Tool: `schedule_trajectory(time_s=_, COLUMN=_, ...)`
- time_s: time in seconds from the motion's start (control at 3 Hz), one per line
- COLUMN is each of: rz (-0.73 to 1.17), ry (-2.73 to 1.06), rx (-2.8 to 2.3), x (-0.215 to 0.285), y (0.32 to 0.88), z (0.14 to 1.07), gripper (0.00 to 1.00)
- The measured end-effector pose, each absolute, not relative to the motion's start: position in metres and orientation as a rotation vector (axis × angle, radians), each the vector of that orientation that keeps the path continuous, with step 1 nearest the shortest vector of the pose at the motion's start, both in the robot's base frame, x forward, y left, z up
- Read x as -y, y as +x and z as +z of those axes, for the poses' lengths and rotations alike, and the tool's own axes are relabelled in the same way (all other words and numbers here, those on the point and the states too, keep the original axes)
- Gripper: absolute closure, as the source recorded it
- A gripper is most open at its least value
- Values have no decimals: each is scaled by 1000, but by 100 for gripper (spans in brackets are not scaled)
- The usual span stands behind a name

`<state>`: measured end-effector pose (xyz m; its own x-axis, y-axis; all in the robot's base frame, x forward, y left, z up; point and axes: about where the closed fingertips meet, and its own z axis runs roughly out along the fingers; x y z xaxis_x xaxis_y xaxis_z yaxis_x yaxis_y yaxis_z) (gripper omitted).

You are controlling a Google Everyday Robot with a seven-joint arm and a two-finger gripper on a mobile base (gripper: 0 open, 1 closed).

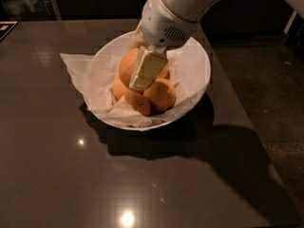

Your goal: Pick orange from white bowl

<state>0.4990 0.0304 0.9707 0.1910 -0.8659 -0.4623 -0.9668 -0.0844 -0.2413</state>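
In white bowl (pixel 205 87): oranges (pixel 161 95) on paper (pixel 78 68); claw (pixel 142 76) against top orange (pixel 126 66), grip unclear.

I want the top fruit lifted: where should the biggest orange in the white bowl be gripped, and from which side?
Probably across the widest middle of the orange, from above: it tops the pile and the white bowl walls its sides. The gripper hangs over it.
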Motion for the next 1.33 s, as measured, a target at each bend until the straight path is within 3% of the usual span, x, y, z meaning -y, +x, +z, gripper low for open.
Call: schedule_trajectory(time_s=1.33, rz=215, ry=-1831, rx=-1703, x=-13, y=445, z=1022, gripper=100)
